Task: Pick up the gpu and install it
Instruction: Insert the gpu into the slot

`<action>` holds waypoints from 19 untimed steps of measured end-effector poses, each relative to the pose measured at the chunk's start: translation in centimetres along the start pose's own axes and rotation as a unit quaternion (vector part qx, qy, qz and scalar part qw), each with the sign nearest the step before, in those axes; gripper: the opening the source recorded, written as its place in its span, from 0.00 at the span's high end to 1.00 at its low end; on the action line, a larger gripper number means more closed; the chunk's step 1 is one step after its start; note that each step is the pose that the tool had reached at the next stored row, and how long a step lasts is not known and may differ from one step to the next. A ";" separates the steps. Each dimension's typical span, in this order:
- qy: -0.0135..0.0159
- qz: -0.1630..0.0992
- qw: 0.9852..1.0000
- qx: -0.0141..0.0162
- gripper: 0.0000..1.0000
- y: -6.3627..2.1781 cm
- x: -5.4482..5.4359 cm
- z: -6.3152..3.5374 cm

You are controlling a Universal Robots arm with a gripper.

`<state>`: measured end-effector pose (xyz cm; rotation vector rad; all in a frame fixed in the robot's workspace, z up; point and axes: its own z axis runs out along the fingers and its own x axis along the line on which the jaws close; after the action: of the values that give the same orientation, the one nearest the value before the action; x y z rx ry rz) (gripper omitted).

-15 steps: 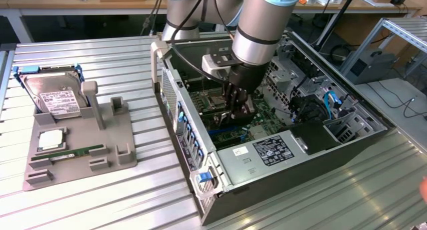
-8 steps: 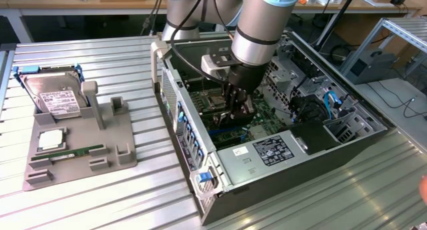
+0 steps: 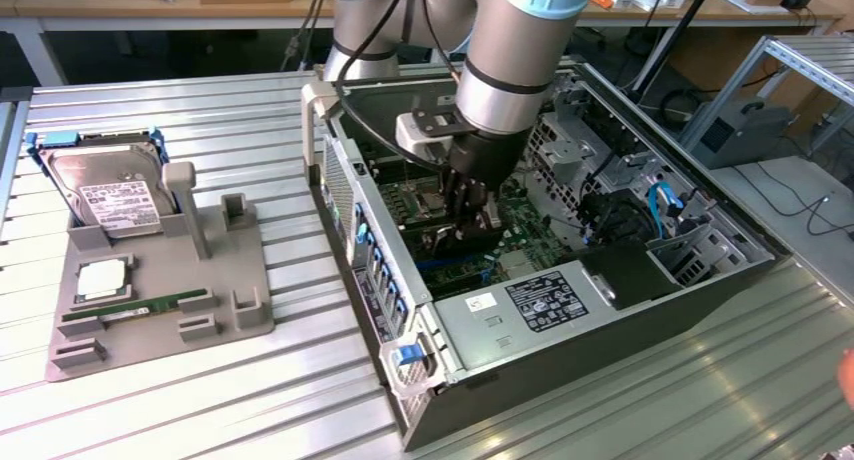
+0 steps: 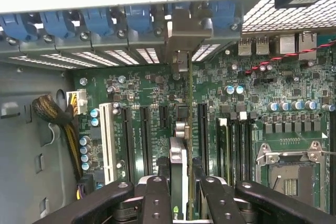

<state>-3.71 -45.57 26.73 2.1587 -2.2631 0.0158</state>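
Exterior view: hard drive [image 3: 110, 185] and RAM stick [image 3: 140, 307] on a grey holder [image 3: 200, 280] at left — arm reaches down into the open computer case [image 3: 694, 280], gripper [image 4: 178, 182] clamped on the gpu [image 4: 178, 169] — edge-on above the motherboard [image 4: 241, 108] slots.

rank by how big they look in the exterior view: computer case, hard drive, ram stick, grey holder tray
1. computer case
2. grey holder tray
3. hard drive
4. ram stick, thin and clearly the smallest

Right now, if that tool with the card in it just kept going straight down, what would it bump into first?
Probably the green motherboard. The tool grips the card edge-on above the long slots, so the card's lower edge would likely meet a slot first, though depth is hard to judge.
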 end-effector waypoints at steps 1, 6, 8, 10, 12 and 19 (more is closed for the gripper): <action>0.000 0.000 1.000 0.000 0.73 0.01 0.0 0.04; 0.000 0.000 1.000 0.000 0.73 0.00 0.0 0.53; 0.000 0.000 1.000 0.000 0.73 0.00 0.0 0.54; 0.000 0.000 1.000 0.000 0.73 0.00 0.0 0.55; 0.000 0.000 1.000 0.000 0.73 0.00 0.0 0.58; 0.000 0.000 1.000 0.000 0.73 0.00 -0.1 0.79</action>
<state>-3.72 -45.53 25.93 2.1597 -2.2624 0.0158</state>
